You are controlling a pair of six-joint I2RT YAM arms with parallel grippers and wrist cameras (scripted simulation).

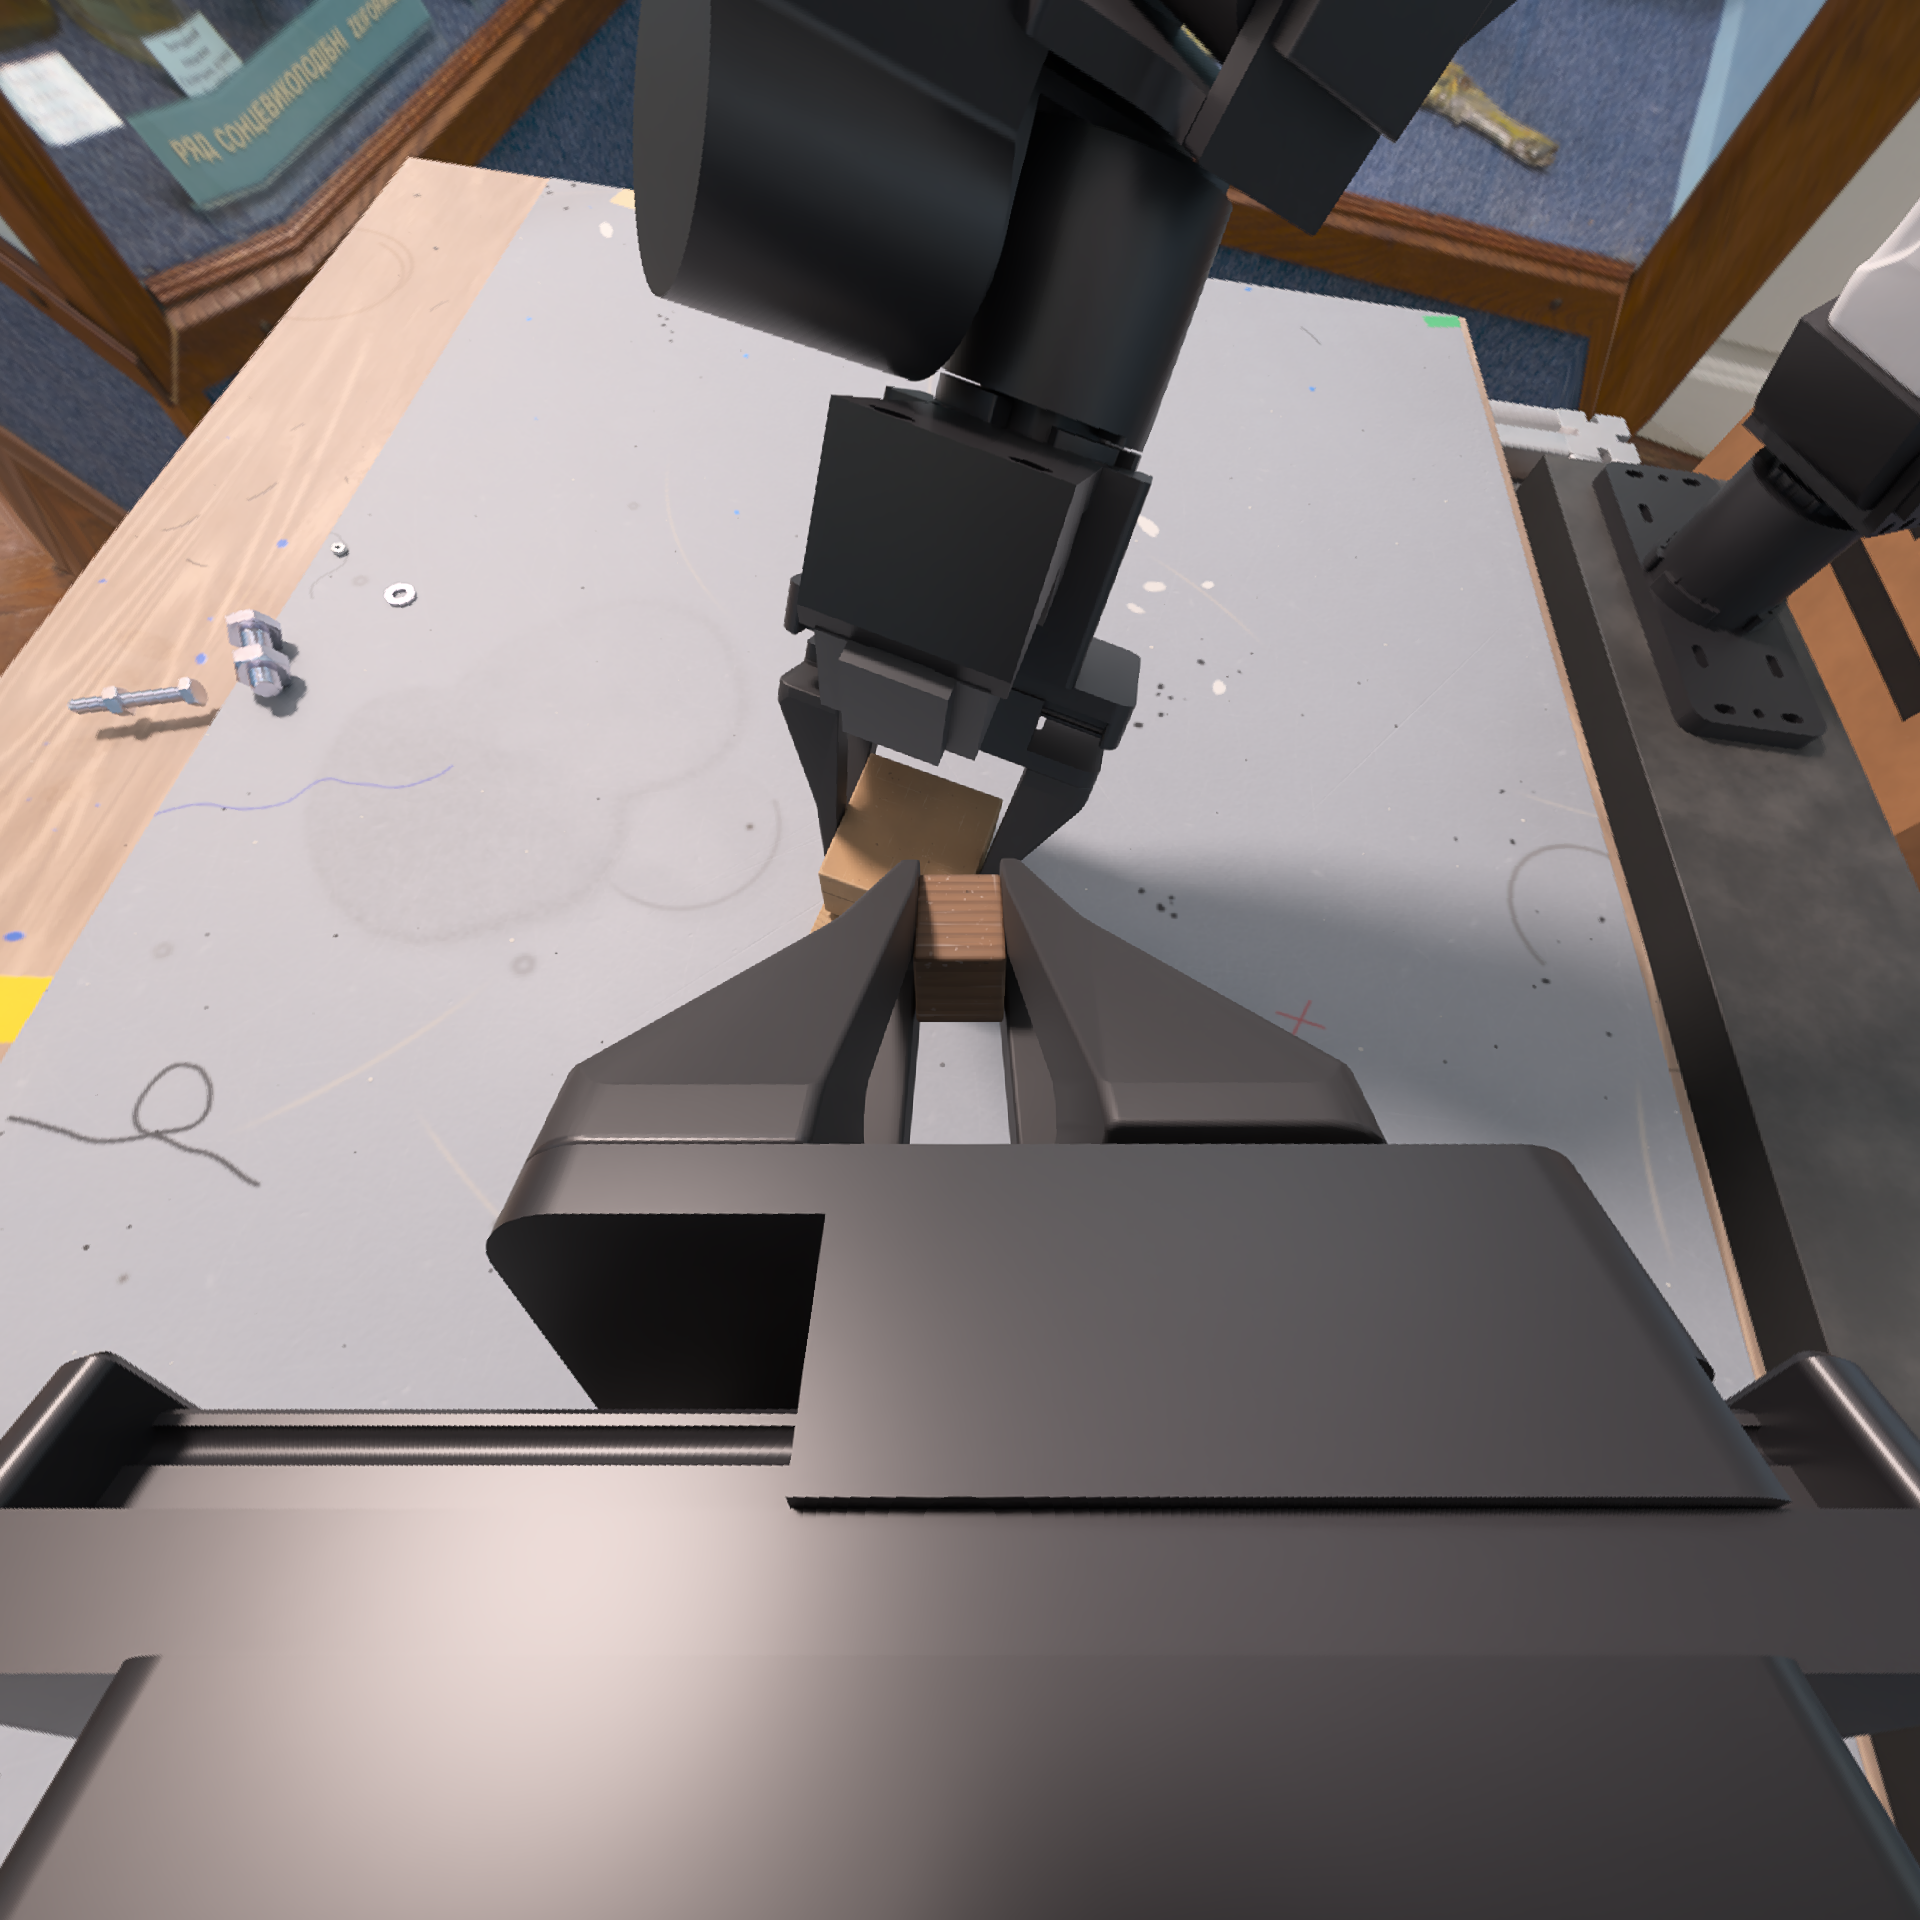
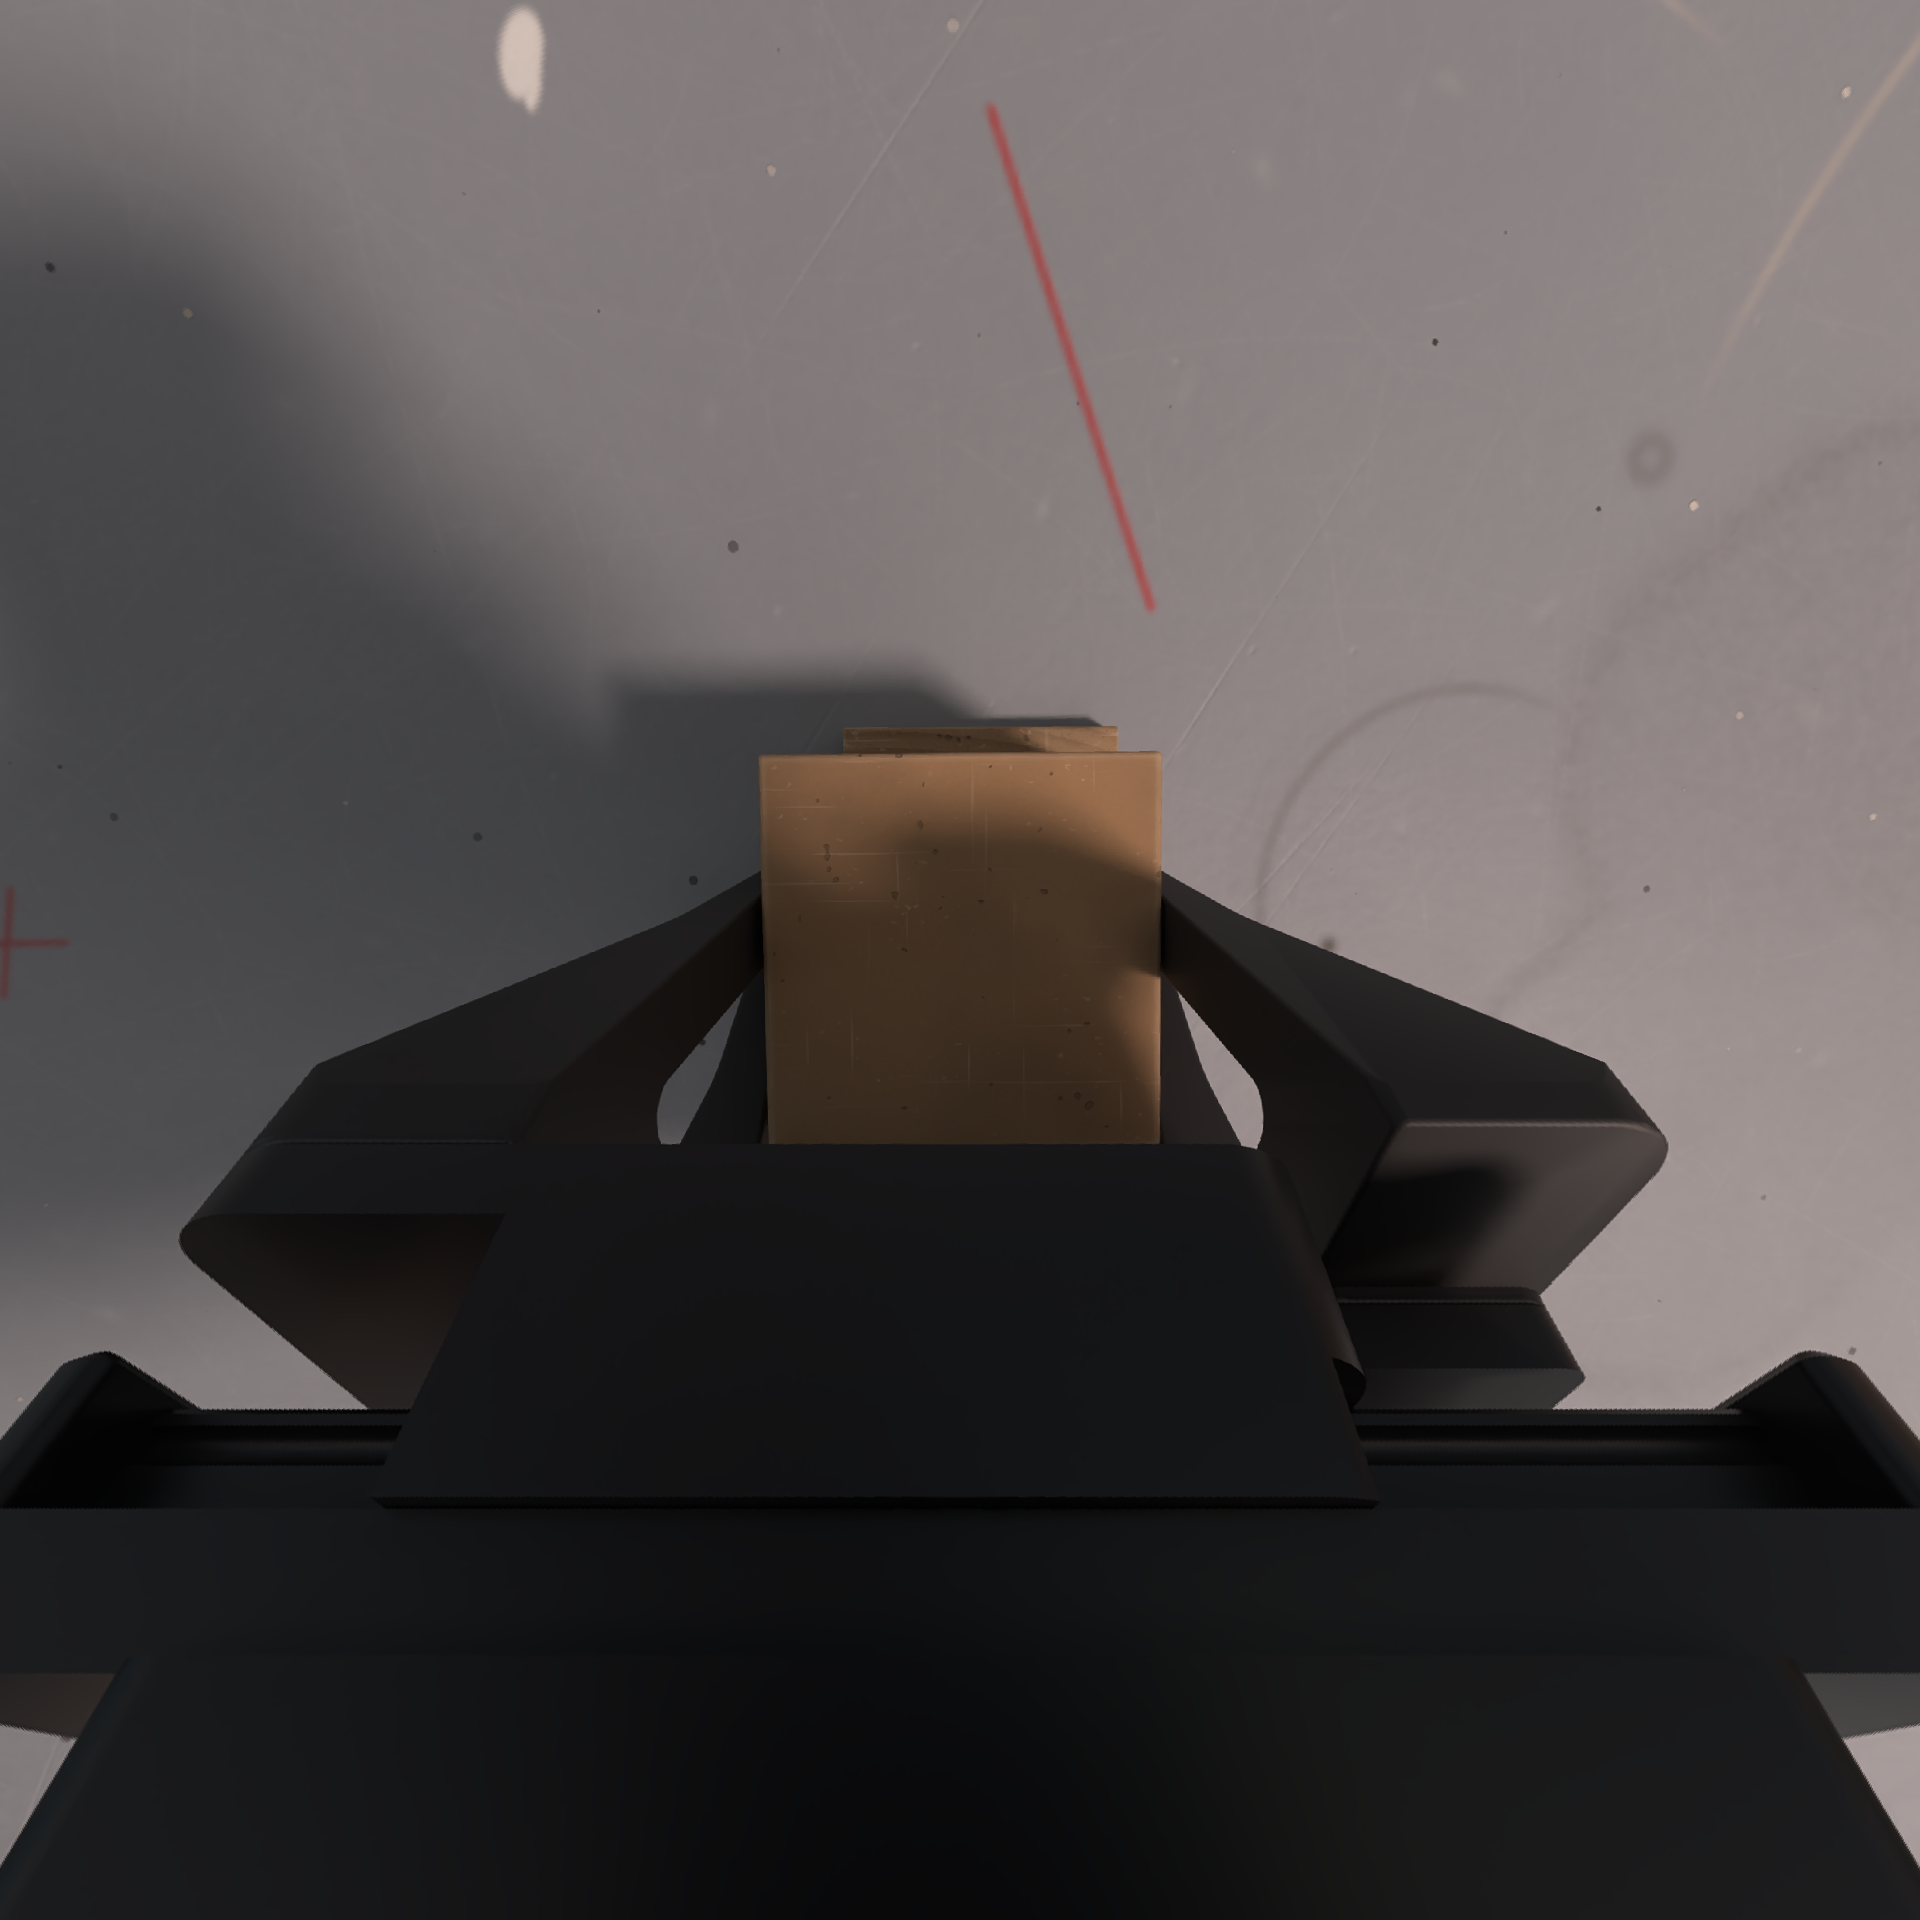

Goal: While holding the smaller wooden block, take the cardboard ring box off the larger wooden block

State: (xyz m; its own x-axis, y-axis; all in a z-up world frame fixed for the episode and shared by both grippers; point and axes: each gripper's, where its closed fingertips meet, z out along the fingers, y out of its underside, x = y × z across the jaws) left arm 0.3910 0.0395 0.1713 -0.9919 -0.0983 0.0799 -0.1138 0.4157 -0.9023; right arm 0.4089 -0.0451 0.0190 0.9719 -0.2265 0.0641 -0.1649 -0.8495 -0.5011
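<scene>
In the left wrist view my left gripper (image 1: 958,896) is shut on the smaller wooden block (image 1: 958,951), a dark striped cube just above the grey table (image 1: 520,468). Right behind it my right gripper (image 1: 920,844) comes down from above and is shut on the tan cardboard ring box (image 1: 914,831), which is slightly tilted. A sliver of light wood (image 1: 824,920) shows under the box's lower left corner; the rest is hidden. In the right wrist view the right gripper (image 2: 961,904) clamps the box (image 2: 961,987). A wood strip (image 2: 982,740) shows beyond it; I cannot tell which block it is.
Two bolts (image 1: 260,660) (image 1: 140,698) and a washer (image 1: 400,593) lie at the table's left side, near its wooden border (image 1: 208,416). The right arm's base plate (image 1: 1704,644) stands on a dark rail at the right. A yellow tape patch (image 1: 21,1003) marks the left edge.
</scene>
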